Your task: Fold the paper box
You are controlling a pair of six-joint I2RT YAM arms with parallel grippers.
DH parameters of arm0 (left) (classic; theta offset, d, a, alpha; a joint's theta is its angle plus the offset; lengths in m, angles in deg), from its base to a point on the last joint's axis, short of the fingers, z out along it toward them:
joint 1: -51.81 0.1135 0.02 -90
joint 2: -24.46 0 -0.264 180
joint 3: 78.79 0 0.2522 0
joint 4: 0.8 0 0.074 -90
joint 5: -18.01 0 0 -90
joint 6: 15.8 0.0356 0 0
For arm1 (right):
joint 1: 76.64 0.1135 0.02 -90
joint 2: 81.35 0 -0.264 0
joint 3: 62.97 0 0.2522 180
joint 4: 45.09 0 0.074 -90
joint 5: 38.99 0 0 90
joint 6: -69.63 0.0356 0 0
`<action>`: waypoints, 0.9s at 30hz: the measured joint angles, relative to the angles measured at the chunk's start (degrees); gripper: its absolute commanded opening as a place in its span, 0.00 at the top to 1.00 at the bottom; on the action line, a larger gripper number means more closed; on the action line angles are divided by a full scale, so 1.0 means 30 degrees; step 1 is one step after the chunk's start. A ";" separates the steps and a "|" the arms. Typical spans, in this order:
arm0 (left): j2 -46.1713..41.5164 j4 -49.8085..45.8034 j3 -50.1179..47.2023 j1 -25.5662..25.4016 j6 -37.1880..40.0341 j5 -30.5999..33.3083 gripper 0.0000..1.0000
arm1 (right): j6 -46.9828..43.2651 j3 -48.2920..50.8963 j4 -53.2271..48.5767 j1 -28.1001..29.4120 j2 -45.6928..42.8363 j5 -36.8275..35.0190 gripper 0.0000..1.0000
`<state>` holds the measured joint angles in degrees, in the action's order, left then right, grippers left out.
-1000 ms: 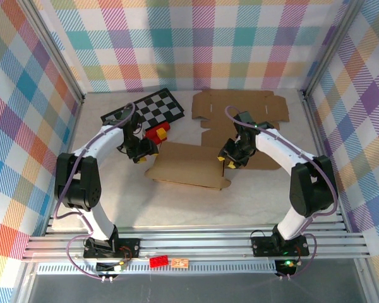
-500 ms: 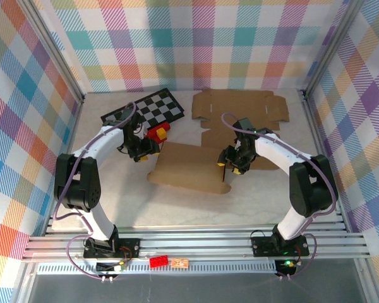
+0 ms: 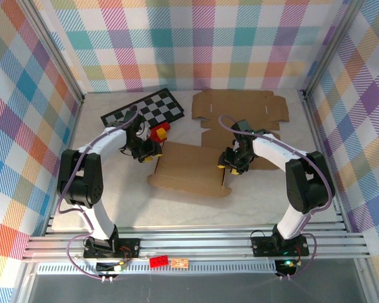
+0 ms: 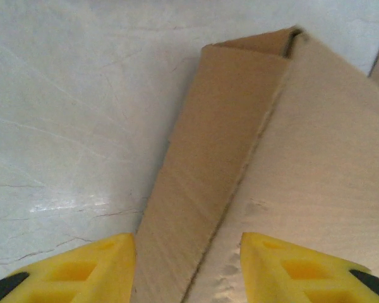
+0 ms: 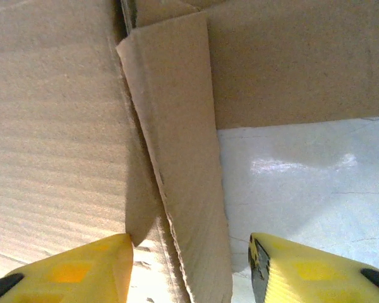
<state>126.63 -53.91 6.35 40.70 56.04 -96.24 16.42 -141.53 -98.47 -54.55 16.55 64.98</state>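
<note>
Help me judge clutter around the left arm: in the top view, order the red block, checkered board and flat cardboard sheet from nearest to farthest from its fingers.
1. Red block, just behind the left fingers, slightly to the right.
2. Checkered board, farther back on the left.
3. Flat cardboard sheet, farthest, at the back right.
</note>
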 measured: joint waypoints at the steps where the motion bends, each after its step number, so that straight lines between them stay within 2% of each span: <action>1: 0.0044 0.0175 -0.0204 0.0000 -0.0007 -0.0073 0.56 | -0.0036 0.0044 0.0066 -0.0007 0.0000 0.0051 0.51; 11: 0.0066 0.1880 -0.1472 0.0000 -0.0146 -0.1144 0.67 | -0.0525 0.0561 0.0911 -0.0539 -0.0029 0.1144 0.56; 16: -0.0539 0.2528 -0.2382 -0.0146 -0.0517 -0.1566 0.68 | -0.0918 0.1158 0.1224 -0.1005 -0.0525 0.1523 0.51; 22: -0.2259 0.2608 -0.4189 -0.1158 -0.1086 -0.1552 0.71 | -0.1304 0.1792 0.1209 -0.1909 -0.1137 0.1581 0.43; 27: -0.2725 0.2324 -0.4517 -0.1384 -0.1224 -0.1552 0.63 | -0.1749 0.2193 0.1384 -0.2521 -0.1304 0.2025 0.38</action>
<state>118.45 -46.94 -7.20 36.54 52.37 -100.89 11.18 -134.95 -94.31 -62.12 12.64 71.06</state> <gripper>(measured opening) 0.342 0.602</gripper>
